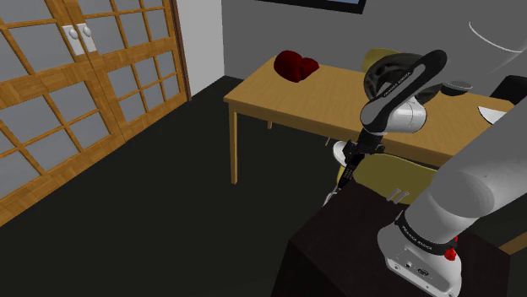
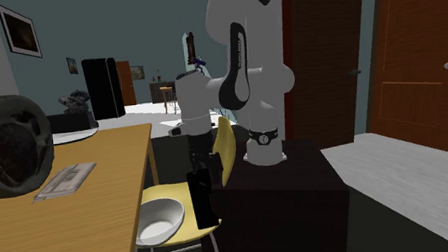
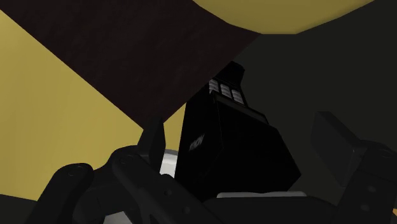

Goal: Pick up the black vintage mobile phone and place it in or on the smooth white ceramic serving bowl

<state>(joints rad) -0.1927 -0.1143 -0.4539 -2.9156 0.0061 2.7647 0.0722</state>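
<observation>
"Where's my arm?"
"Your white arm with dark joints [image 1: 404,114] bends at the elbow and drops. Your all-black two-finger end effector [image 1: 344,180] points down, clasping a black slab-shaped mobile phone [image 2: 202,201]."

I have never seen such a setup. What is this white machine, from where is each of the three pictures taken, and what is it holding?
The white machine is a robot arm. It stands on a dark box, its stand, and ends in a black two-finger gripper.

The shoulder view comes from a fixed camera beside the stand, looking down. The second exterior view comes from another camera in the room, next to a wooden table. The wrist view comes from a camera on the hand itself, looking along the fingers.

The gripper is shut on a black phone, which hangs upright in the air. Low beside it, a white bowl sits on a yellow chair. A dark wheel stands on the table.
</observation>
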